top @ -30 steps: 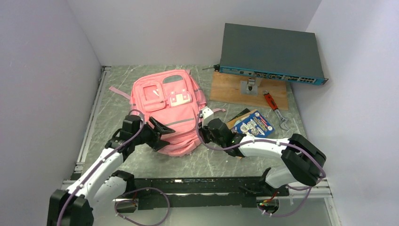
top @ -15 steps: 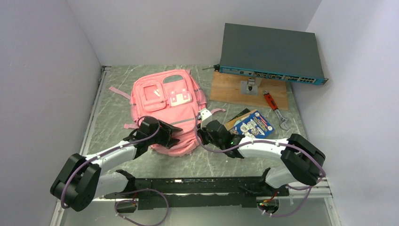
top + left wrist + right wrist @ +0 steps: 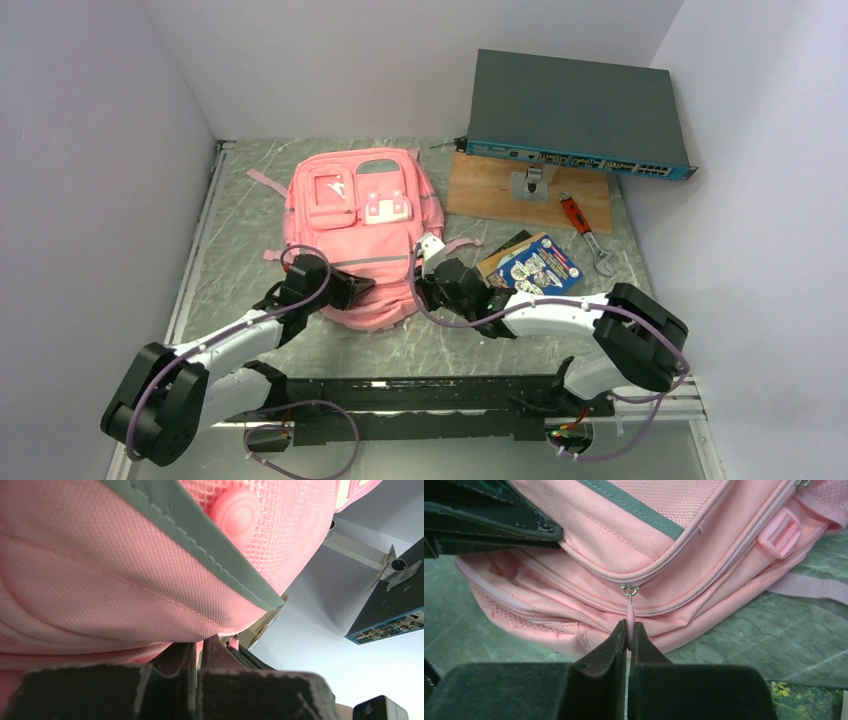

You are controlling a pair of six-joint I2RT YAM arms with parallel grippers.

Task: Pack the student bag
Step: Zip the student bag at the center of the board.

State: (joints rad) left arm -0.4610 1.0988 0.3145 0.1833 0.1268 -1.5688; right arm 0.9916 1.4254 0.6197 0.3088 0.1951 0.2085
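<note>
Top view: the student bag point(image 3: 360, 215) lies flat on the table point(image 3: 240, 230), its near end between my two sets of jaws. My left gripper point(image 3: 368, 288) is on the bag's near-left corner. My right gripper point(image 3: 424, 285) is at its near-right edge. A network switch point(image 3: 575, 110) on a wooden board point(image 3: 490, 185) sits well beyond my right jaws.

Left wrist view: my left jaws are clenched, with a sliver of pink bag fabric pinched between them. The bag bulges right above them, and its grey trim point(image 3: 220, 555) runs diagonally overhead.

Right wrist view: my right jaws are clamped on the pink zipper pull point(image 3: 629, 615). The metal slider point(image 3: 629, 589) is just ahead of the tips. A buckle point(image 3: 780, 532) is ahead to the right, and my left fingers point(image 3: 489, 515) are ahead to the left, on the bag.
</note>
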